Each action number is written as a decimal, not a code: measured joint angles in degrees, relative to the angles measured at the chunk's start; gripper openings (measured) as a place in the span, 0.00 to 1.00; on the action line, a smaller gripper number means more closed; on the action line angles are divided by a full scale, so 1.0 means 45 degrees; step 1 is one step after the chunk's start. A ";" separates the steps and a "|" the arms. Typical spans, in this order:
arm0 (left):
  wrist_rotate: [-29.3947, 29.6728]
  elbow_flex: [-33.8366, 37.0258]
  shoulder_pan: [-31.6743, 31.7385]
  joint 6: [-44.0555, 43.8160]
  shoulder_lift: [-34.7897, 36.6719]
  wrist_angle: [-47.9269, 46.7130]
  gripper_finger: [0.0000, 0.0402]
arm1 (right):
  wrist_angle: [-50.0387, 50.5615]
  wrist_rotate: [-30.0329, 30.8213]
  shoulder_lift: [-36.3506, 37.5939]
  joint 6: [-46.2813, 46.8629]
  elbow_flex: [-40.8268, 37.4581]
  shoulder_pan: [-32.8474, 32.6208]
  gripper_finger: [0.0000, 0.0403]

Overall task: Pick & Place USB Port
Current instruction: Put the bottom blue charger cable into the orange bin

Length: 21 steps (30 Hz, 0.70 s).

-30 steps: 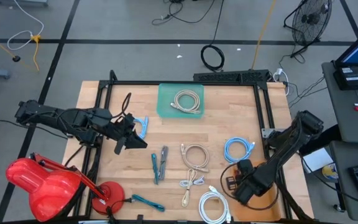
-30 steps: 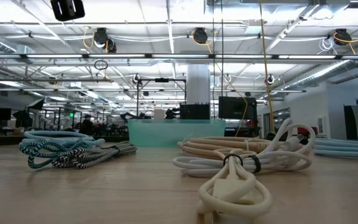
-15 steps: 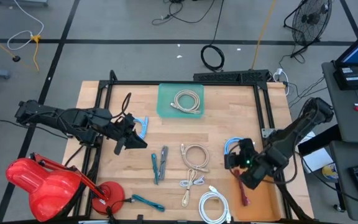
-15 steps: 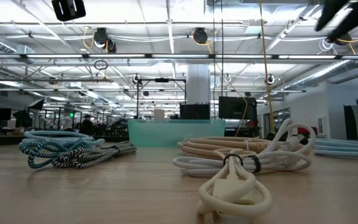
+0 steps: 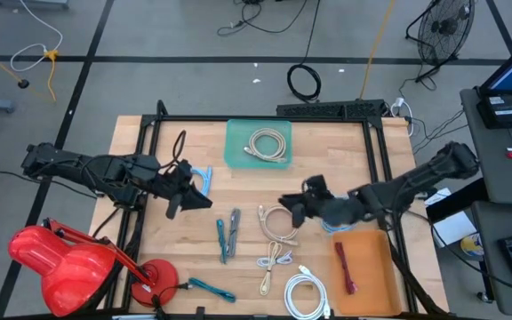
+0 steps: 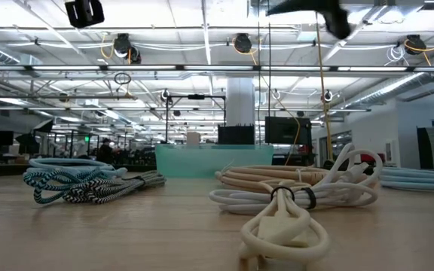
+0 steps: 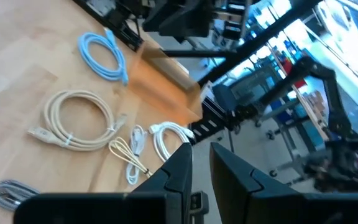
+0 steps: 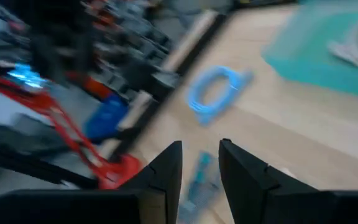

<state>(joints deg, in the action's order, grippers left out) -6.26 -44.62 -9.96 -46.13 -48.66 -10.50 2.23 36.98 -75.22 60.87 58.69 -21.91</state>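
Several coiled cables lie on the wooden table: a beige coil (image 5: 278, 222), a small cream one (image 5: 274, 262), a white one (image 5: 305, 293), teal ones (image 5: 228, 233) and a light blue one (image 5: 338, 213) partly under my right arm. A red cable (image 5: 345, 267) lies flat in the orange tray (image 5: 372, 293) at the near right. My right gripper (image 5: 285, 206) hangs open and empty above the beige coil, raised off the table. My left gripper (image 5: 198, 201) waits at the table's left, raised, open by a narrow gap (image 7: 202, 149) with nothing in it.
A teal tray (image 5: 238, 156) at the far middle holds a beige cable (image 5: 268, 144). Another light blue cable (image 5: 203, 180) lies by my left gripper. A red lamp (image 5: 56, 262) stands at the near left corner. Black frame rails (image 5: 376, 169) border the table.
My right gripper has risen from the orange tray and swung toward the table's left, tipping from pointing down to nearly level. It now hangs over the beige coil. The red cable stays behind, lying in the orange tray.
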 joint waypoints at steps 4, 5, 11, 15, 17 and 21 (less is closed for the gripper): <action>0.0731 0.0000 -0.0015 -0.0615 -0.0005 -0.0005 0.14 | -0.3898 -0.2495 -0.0005 -0.1158 -0.1100 0.1119 0.24; 0.0802 0.0000 -0.0054 -0.0875 -0.0005 -0.0023 0.14 | -0.4607 -0.3078 -0.0005 -0.1212 -0.1350 0.1334 0.24; 0.0393 0.0000 -0.1203 -0.1161 -0.0446 -0.0087 0.14 | -0.6756 -0.4627 -0.0005 -0.1808 -0.2289 0.2006 0.24; 0.0304 0.0000 -0.2710 -0.1151 -0.1536 0.0079 0.14 | -0.6805 -0.4649 -0.0005 -0.2021 -0.2392 0.2054 0.24; 0.0267 0.0005 -0.3529 -0.0915 -0.2304 0.0656 0.14 | -0.6815 -0.4667 -0.0005 -0.2125 -0.2392 0.2054 0.24; 0.0329 0.0005 -0.4778 -0.0874 -0.3804 0.1281 0.14 | -0.6651 -0.4704 -0.0005 -0.2566 -0.2392 0.2054 0.24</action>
<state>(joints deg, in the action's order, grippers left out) -4.78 -44.60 -31.46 -50.06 -65.78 -4.74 -27.70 15.81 -75.24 49.32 47.92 -12.67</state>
